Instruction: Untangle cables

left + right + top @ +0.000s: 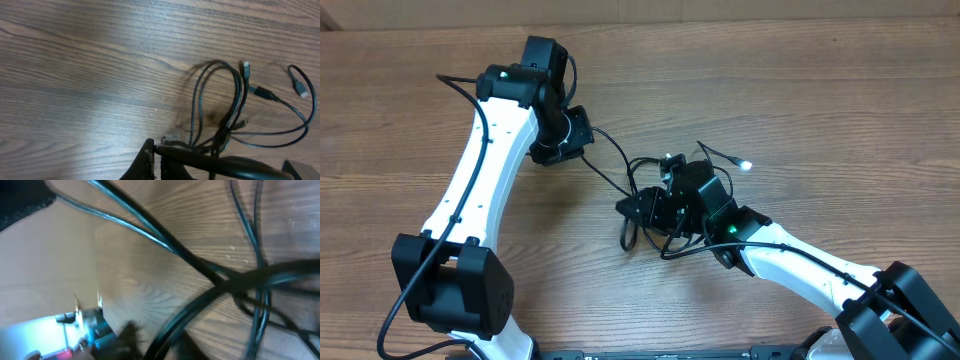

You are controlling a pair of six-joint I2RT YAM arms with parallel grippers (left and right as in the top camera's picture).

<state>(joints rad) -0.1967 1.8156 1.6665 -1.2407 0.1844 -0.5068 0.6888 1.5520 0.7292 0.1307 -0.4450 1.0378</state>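
The cables (655, 190) lie as a loose black tangle at the table's middle, with a lit plug tip (745, 165) to their right. In the left wrist view the cables (225, 100) loop ahead, and plug tips (301, 90) show at the right. My left gripper (563, 140) (156, 152) is shut on a cable loop (200, 159), and that cord runs taut to the tangle. My right gripper (632, 208) hovers over the tangle's left side. In the blurred right wrist view a cable (175, 330) passes between its dark fingers (127, 341). How far the jaws have closed is unclear.
Bare wood-grain table (800, 90) surrounds the tangle. The left arm (485, 170) reaches in from the lower left and the right arm (800, 265) from the lower right. A pale wall or board (45, 260) fills the left of the right wrist view.
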